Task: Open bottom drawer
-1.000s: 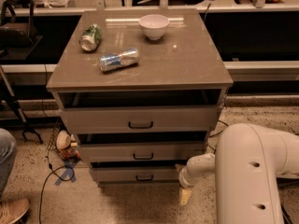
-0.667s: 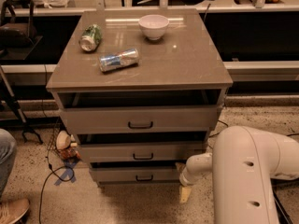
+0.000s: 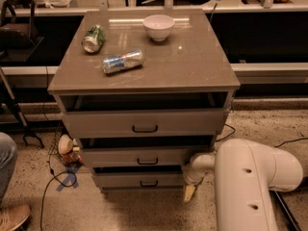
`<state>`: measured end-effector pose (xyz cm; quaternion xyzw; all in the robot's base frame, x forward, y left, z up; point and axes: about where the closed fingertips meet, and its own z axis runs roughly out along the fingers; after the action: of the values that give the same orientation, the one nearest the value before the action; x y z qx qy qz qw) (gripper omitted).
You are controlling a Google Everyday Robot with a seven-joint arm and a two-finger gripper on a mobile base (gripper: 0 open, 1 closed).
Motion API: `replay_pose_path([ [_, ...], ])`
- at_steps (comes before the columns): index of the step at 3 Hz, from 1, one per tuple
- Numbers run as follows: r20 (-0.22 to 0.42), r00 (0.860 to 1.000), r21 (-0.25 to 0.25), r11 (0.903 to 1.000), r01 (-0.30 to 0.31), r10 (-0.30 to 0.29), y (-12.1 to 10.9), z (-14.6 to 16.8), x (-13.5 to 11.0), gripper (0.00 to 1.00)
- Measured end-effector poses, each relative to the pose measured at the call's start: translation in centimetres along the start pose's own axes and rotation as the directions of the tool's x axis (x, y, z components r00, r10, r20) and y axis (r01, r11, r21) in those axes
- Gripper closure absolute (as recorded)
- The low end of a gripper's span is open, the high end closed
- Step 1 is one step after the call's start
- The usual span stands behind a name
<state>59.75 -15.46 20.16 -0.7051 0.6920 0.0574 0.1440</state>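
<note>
The bottom drawer (image 3: 120, 179) is the lowest of three grey-tan fronts in the cabinet (image 3: 144, 81), with a small black bar handle (image 3: 149, 183). A dark gap shows above its front. The middle drawer (image 3: 115, 157) and the taller top drawer (image 3: 106, 123) sit above it. My gripper (image 3: 189, 191) hangs low at the cabinet's lower right corner, just right of the bottom drawer's front and close to the floor. It is apart from the handle. My white arm (image 3: 250, 186) fills the lower right of the view.
On the cabinet top lie a white bowl (image 3: 159, 27), a green can (image 3: 94, 38) and a silver-blue can (image 3: 123, 61). Cables (image 3: 53, 177) and small clutter (image 3: 67, 148) lie on the floor at the left. A person's leg and shoe (image 3: 12, 215) are at the bottom left.
My arm's large white link has shifted slightly left toward the cabinet. The gripper stays by the bottom drawer's right end. The drawers have not moved.
</note>
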Motion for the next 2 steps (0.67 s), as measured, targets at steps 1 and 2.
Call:
replay_pose_path([
  [1, 0.003, 1.000, -0.010, 0.9997, -0.021, 0.022, -1.02, 1.76, 0.62, 0.26],
  [2, 0.003, 1.000, -0.010, 0.9997, -0.021, 0.022, -0.92, 1.74, 0.64, 0.49],
])
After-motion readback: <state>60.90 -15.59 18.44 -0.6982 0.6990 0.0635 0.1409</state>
